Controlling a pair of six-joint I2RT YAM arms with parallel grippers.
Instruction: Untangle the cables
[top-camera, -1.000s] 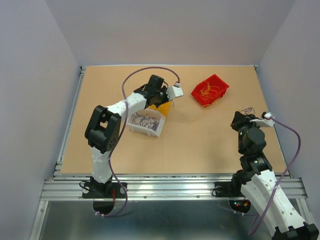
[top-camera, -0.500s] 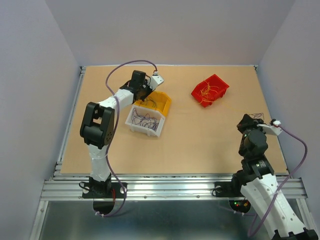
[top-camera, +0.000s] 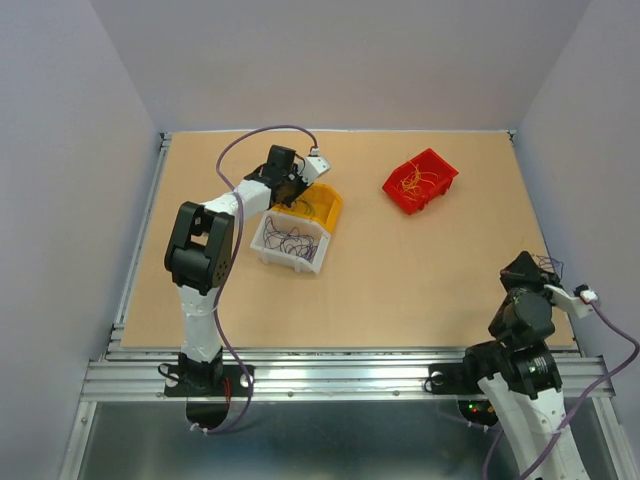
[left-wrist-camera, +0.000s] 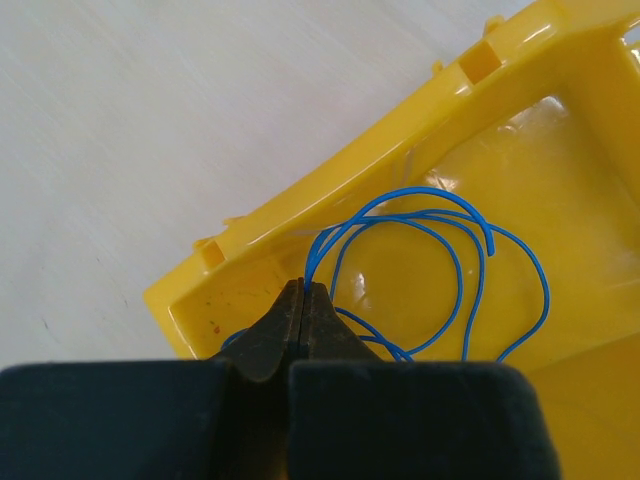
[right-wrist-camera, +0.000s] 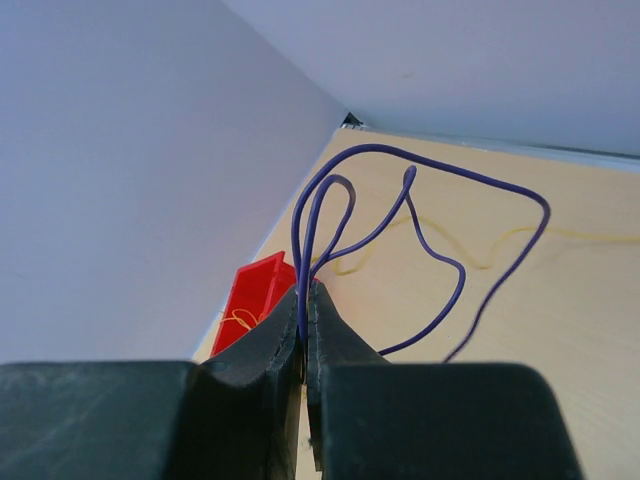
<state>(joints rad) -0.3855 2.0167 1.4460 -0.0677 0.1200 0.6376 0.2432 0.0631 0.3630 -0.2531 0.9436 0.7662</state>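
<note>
Blue cable (left-wrist-camera: 420, 189) partly behind left gripper (left-wrist-camera: 304, 290)

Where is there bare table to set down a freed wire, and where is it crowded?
Bare: the table's wide middle, between white bin, red bin and right hand; also the near-left corner. Crowded: the yellow bin beside the white bin, left hand above it.

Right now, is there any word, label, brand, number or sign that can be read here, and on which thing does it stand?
None can be read. The yellow bin, the red bin, the white bin and the table show no print. The left gripper, shut on a blue cable, and the right gripper, shut on a purple cable, are plain black. Any marking elsewhere would be too small to tell.
</note>
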